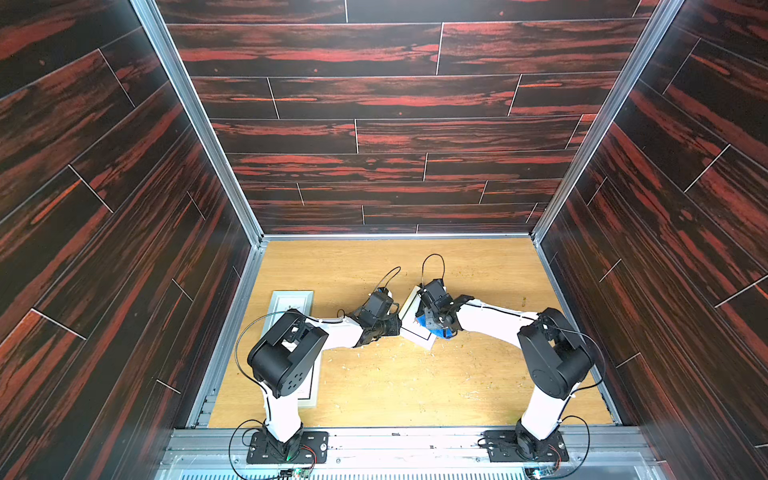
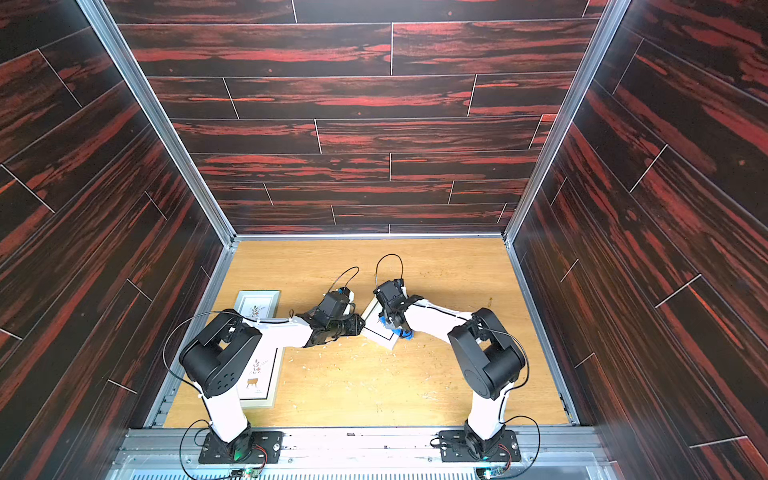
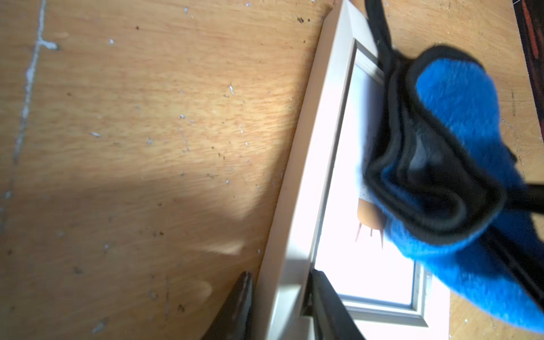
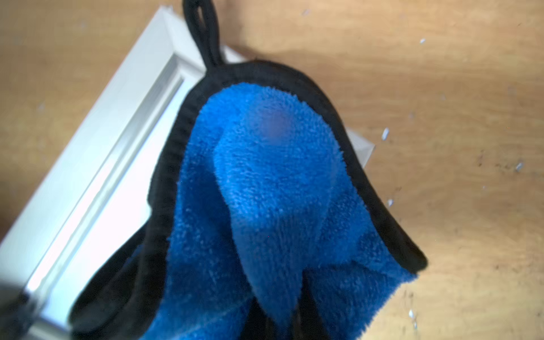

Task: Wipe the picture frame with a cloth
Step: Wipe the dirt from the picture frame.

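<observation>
Cloth (image 1: 427,322) and picture frame (image 1: 417,337) lie mid-way across the table (image 1: 374,382) in both top views. My right gripper (image 1: 439,328) is clenched on the bunched cloth above the frame, and my left gripper (image 1: 392,327) is at the frame's facing edge.

Left wrist: the jaws straddle the picture frame (image 3: 306,176) at its pale border, and the cloth (image 3: 459,117) is draped on its face.

Right wrist: the cloth (image 4: 265,191) hangs limp from the pinch, its loop (image 4: 203,32) lying over the frame (image 4: 88,162).

I judge the cloth light, soft and floppy, best pinched at a gathered fold. The frame looks stiff, with a slick and probably fragile face, so I'd hold it by the border.
</observation>
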`<state>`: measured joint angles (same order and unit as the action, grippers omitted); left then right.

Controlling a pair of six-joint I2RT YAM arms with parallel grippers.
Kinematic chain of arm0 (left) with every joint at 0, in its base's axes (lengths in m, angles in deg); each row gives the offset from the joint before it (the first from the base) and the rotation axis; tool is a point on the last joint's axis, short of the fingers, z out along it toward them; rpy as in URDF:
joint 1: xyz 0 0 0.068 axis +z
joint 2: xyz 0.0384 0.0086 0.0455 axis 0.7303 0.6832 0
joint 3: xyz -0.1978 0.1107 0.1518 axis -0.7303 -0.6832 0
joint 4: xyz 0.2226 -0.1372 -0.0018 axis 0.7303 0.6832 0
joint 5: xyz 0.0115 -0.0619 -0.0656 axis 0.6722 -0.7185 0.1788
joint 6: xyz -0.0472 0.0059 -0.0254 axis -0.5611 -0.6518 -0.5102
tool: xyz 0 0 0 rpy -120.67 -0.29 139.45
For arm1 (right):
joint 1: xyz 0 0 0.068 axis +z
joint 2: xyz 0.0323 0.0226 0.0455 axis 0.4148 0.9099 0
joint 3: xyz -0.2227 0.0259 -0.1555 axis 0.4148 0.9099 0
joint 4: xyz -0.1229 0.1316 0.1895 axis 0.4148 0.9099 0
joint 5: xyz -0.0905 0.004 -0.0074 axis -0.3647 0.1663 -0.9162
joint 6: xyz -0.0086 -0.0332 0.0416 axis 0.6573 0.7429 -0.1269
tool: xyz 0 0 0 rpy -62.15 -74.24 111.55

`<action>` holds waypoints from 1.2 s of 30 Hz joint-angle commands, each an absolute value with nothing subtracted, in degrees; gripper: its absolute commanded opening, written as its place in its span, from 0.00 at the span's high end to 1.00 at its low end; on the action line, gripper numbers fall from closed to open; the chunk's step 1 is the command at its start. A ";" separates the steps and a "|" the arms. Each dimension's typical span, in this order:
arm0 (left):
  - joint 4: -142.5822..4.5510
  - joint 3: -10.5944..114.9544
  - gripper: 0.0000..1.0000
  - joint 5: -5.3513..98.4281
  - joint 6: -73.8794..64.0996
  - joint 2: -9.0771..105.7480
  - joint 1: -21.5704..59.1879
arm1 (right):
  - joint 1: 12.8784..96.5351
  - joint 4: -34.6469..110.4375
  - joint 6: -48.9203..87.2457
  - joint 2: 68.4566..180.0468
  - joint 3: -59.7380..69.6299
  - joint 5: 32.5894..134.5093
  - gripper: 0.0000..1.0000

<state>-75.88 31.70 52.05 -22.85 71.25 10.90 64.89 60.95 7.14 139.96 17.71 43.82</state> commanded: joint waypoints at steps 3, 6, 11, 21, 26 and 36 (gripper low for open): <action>-65.27 29.16 0.64 54.55 -23.53 73.65 11.75 | 71.62 64.29 4.05 143.59 14.27 45.14 1.00; -65.01 28.75 0.64 54.90 -23.44 73.11 11.75 | 70.25 65.18 3.83 143.11 15.53 41.81 1.00; -65.58 27.95 0.64 55.08 -23.85 72.91 11.75 | 63.80 63.93 5.46 138.99 21.34 40.57 1.00; -65.36 27.63 0.64 55.36 -24.10 72.32 11.75 | 69.55 62.93 3.70 140.46 18.34 44.10 1.00; -65.40 26.32 0.64 55.46 -25.57 71.27 11.67 | 63.38 61.89 6.09 140.49 19.72 41.30 1.00; -65.57 25.18 0.54 51.17 -30.65 62.58 10.33 | 57.52 49.88 11.94 133.43 20.75 54.69 1.00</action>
<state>-73.50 26.43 51.94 -28.84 65.24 10.55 56.71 53.55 10.20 137.91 19.75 49.14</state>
